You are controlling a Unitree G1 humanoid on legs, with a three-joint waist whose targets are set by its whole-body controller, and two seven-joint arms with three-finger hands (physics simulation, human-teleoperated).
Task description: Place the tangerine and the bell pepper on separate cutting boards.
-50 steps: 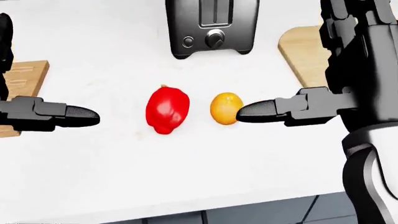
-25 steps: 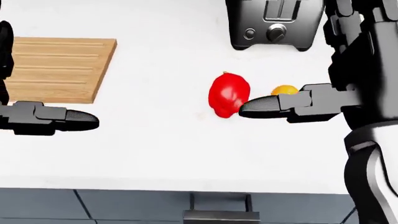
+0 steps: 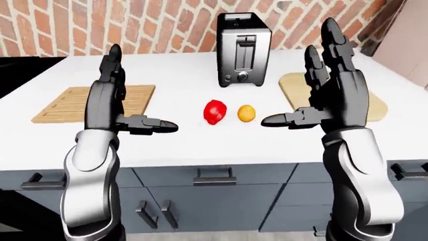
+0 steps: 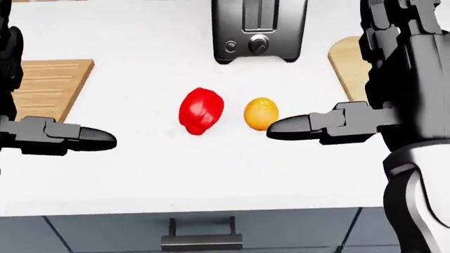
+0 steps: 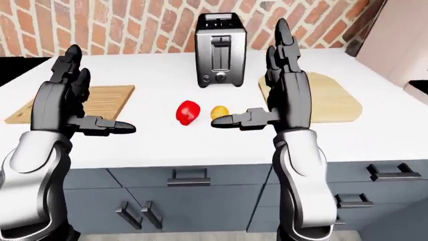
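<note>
The camera has swung back rightward, recentring the bell pepper (image 4: 201, 111) and tangerine (image 4: 261, 113) on the tabletop (image 4: 211, 168). Both still await pickup; left hand (image 3: 127, 108) and right hand (image 3: 321, 93) hover wide, empty.

Red brick wall (image 3: 167, 25), white counter (image 3: 187, 140), grey drawers (image 3: 214, 193) with dark handles, black toaster (image 3: 244, 50), even light

A glossy red bell pepper (image 4: 201, 110) and an orange tangerine (image 4: 261, 113) lie on the white worktop (image 4: 211, 168); black-and-steel toaster (image 4: 259, 29), pale striped wooden cutting boards (image 3: 94, 100), red-brown brick wall (image 3: 134, 25).
</note>
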